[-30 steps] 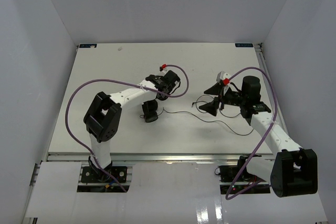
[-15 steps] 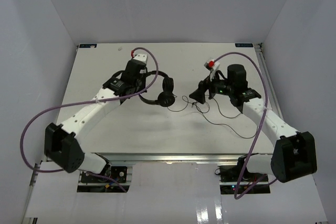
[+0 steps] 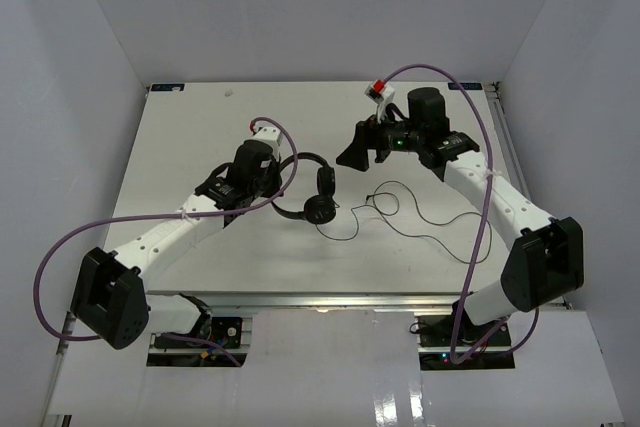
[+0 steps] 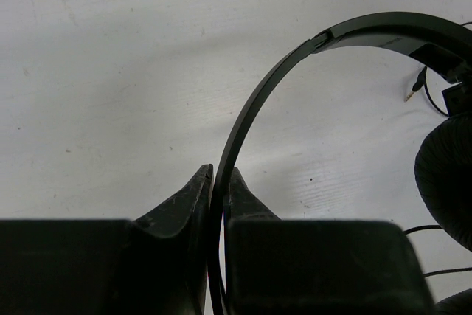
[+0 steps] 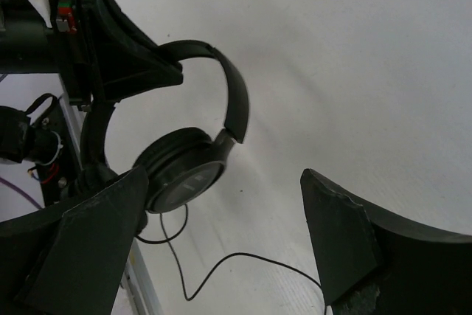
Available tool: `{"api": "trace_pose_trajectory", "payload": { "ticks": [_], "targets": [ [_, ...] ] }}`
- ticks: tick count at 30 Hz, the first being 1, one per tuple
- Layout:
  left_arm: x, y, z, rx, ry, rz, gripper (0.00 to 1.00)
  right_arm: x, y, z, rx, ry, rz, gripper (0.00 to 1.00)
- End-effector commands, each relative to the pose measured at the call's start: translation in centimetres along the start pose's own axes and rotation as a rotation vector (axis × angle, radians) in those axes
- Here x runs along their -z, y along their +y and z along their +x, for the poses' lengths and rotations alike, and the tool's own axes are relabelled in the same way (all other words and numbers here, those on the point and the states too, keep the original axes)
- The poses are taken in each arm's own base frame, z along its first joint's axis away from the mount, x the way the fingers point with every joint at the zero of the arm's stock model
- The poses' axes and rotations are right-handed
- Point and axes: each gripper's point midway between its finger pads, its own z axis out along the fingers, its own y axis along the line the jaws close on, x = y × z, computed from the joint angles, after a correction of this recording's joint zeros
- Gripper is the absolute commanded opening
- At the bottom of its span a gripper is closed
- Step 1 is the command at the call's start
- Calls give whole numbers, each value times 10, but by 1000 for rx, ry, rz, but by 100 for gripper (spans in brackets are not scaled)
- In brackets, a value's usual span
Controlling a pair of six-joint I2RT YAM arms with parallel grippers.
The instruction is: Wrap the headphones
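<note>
White table (image 3: 180, 147): L gripper (image 4: 217, 182) pinches the headphones (image 4: 295, 57) by the headband, earcups just past its tips, while R gripper (image 3: 353, 153), spread & empty, has swung off the loose cord (image 3: 420, 237), so wrap's not begun.

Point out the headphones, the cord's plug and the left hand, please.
headphones (image 3: 318, 211): top external view, on the nearer earcup.
cord plug (image 4: 411, 90): left wrist view, on the plug's thin shaft.
left hand (image 4: 220, 176): left wrist view, between the fingertips that pinch the headband.

No lettering, label or number is legible; any may be too small.
</note>
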Motion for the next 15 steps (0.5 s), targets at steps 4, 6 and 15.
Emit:
{"api": "trace_pose_trajectory", "payload": {
  "ticks": [4, 6, 15],
  "targets": [
    [10, 2, -46, -19, -169, -15, 0, -34, 22, 22, -23, 133, 161, 90],
    [11, 3, -49, -23, -180, -25, 0, -40, 24, 23, -18, 135, 171, 90],
    [17, 6, -55, -29, -213, -35, 0, -61, 9, 38, 16, 204, 304, 90]
  ]
}}
